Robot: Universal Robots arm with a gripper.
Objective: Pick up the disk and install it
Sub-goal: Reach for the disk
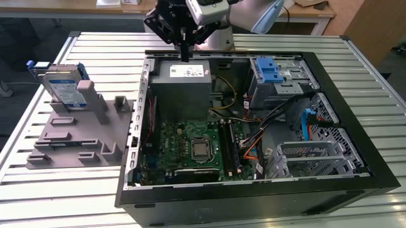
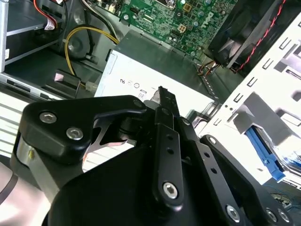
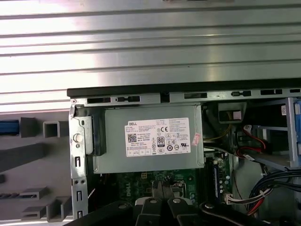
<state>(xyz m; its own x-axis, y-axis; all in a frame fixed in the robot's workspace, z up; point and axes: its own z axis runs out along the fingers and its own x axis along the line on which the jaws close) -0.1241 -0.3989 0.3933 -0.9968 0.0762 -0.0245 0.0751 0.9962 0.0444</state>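
The disk (image 1: 64,90), silver with a white-and-blue label and blue rails, stands upright in a grey holder (image 1: 82,137) on the slatted table, at the exterior view's left beside the open computer case (image 1: 355,95). My gripper (image 1: 185,53) hangs over the case's far edge, above the grey power-supply box (image 1: 184,90), well apart from the disk. Its black fingers are pressed together with nothing between them, as both wrist views show (image 3: 163,189) (image 2: 162,92). The power-supply box (image 3: 150,141) lies just ahead of the fingertips.
Inside the case are a green motherboard (image 1: 197,147), a silver bay with a blue latch (image 1: 276,71) at the far right, a wire cage (image 1: 311,156) nearer, and loose cables (image 1: 266,118). The slatted metal table (image 1: 63,199) surrounds the case.
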